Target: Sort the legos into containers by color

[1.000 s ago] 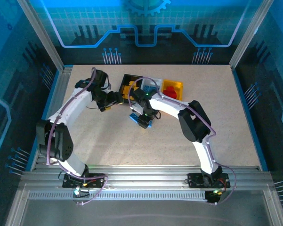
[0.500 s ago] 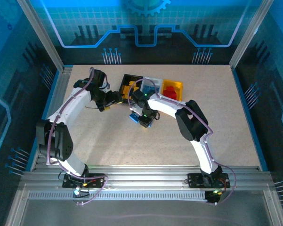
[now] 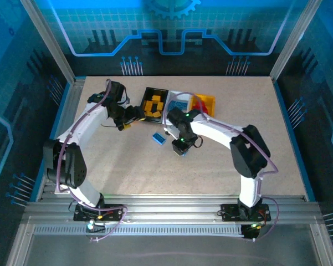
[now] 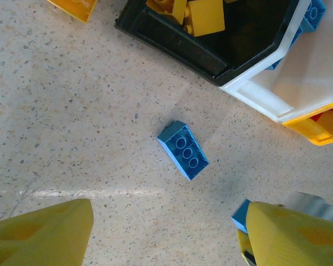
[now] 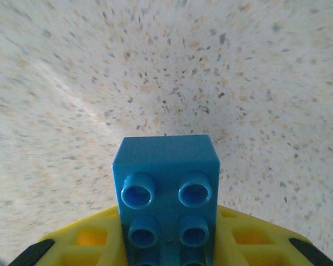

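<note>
We look down on a speckled beige tabletop (image 3: pixel 266 155), boxed in by blue translucent panels (image 3: pixel 221 27) printed with circuit-like lines, with a gear emblem (image 3: pixel 172 6) at the back. Aluminium posts (image 3: pixel 47 39) slant up from the far corners. Ribbed aluminium rails (image 3: pixel 172 217) run along the near edge. Bluish light tints the walls.

Left gripper (image 4: pixel 169 221) wide open; right gripper (image 3: pixel 180 149) tight around a blue lego (image 5: pixel 166 185).

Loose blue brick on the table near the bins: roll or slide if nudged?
The small blue studded plastic brick is boxy with flat faces, so it likely slides rather than rolls. Its hard, smooth plastic probably stays stiff but could be slippery in a pinch.
</note>
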Robot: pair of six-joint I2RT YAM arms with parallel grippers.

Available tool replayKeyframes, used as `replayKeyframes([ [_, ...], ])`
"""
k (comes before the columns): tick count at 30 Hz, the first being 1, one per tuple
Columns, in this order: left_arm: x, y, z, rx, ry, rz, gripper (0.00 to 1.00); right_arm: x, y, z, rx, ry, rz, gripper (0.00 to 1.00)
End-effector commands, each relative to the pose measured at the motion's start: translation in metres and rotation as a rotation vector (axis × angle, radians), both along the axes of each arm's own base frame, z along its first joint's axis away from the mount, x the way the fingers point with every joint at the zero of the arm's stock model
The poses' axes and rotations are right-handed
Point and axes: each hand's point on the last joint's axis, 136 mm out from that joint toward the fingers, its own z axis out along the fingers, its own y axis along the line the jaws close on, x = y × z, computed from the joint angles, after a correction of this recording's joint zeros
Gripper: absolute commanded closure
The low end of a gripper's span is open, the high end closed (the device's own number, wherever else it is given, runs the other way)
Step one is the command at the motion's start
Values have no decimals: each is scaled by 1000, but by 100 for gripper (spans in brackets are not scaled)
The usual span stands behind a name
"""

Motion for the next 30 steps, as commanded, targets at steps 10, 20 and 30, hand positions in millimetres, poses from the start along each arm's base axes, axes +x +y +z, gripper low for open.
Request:
replayKeyframes([
  [10,-12,-1,-9,-29,31,14,25,131,-17,94,542,130,-776,69],
  [20,-29,10,-12,5,32,4,23,200,2,76,569,186,-903,68],
  [30,-27,25,-13,24,42,16,21,211,4,54,524,198,-926,59],
])
